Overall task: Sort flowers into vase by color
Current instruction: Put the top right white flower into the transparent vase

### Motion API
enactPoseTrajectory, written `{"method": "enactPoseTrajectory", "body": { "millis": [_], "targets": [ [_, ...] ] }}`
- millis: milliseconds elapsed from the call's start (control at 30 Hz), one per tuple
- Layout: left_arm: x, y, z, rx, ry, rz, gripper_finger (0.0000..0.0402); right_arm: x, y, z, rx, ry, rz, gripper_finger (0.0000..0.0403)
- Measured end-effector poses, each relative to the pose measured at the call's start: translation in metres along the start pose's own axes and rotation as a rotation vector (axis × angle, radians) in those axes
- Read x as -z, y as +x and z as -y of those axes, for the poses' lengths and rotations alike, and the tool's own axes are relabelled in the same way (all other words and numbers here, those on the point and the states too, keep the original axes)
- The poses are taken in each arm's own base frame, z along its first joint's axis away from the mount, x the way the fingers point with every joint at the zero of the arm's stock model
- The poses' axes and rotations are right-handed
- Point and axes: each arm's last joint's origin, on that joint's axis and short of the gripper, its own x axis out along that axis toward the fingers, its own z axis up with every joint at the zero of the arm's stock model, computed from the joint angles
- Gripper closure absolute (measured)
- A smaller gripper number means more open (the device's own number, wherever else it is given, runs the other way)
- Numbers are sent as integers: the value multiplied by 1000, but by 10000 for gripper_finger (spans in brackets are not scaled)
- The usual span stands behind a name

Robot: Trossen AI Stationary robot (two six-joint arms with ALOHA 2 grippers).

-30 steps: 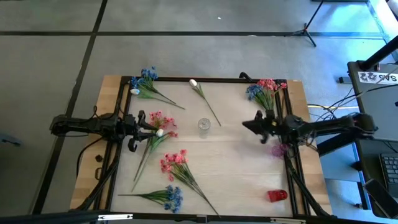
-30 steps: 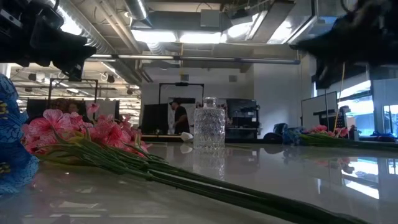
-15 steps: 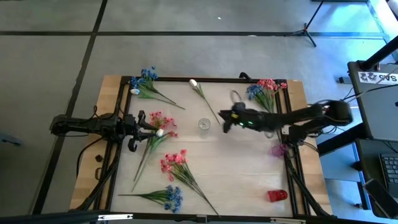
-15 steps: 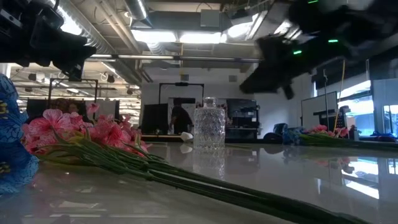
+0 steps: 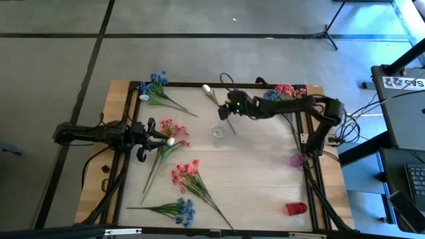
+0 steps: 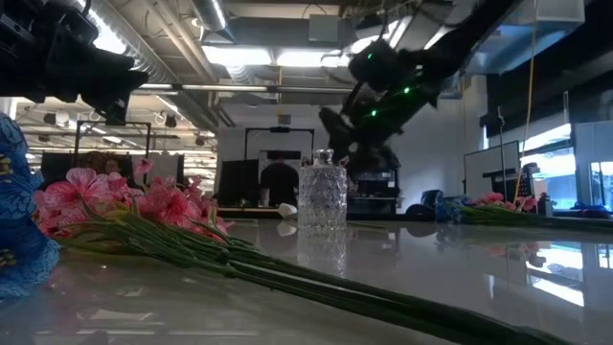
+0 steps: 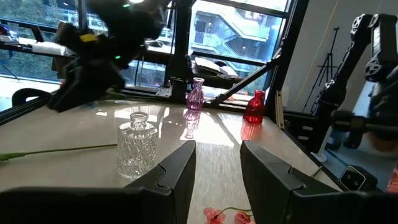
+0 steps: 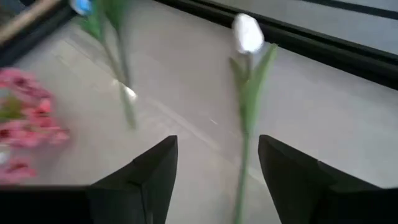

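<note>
Here I have the right tool (image 5: 224,111) reached out over the counter (image 5: 265,179), just beyond the clear glass vase (image 5: 218,135) and directly above the white-bud sprig (image 5: 214,97), which lies flat on the counter on the far side of that vase. In the right wrist view its two fingers (image 8: 149,171) stand spread apart with nothing between them, the green stem (image 8: 244,149) running up the gap and the white bud (image 8: 247,32) ahead. I judge the sprig to be very light and springy: a thin artificial stem that will flex and may roll or skate on the glossy surface, and a soft bud that should not be pinched. I would therefore take hold on the stem, some way below the bud, with the fingers straddling it crosswise. The right arm is extended long and low from its base, wrist pitched downward toward the stem. The left tool (image 5: 154,133) waits above the pink sprig (image 5: 169,129) on the near-left side of the vase; in its wrist view the fingers (image 7: 177,174) stand part-way apart, holding nothing.
</note>
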Motion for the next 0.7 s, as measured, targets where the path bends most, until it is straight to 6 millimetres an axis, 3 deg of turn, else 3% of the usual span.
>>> {"method": "enactPoseTrajectory", "body": {
  "millis": [167,300,533,700],
  "targets": [
    [0,0,0,1,0,0,278,0,30,13,11,-17,-46,178],
    [0,0,0,1,0,1,278,11,46,16,30,-67,-106,178],
    [0,0,0,-3,0,1,278,27,48,19,107,-131,-210,179],
    [0,0,0,-7,0,2,278,36,44,12,135,-194,-262,220]
  ]
}}
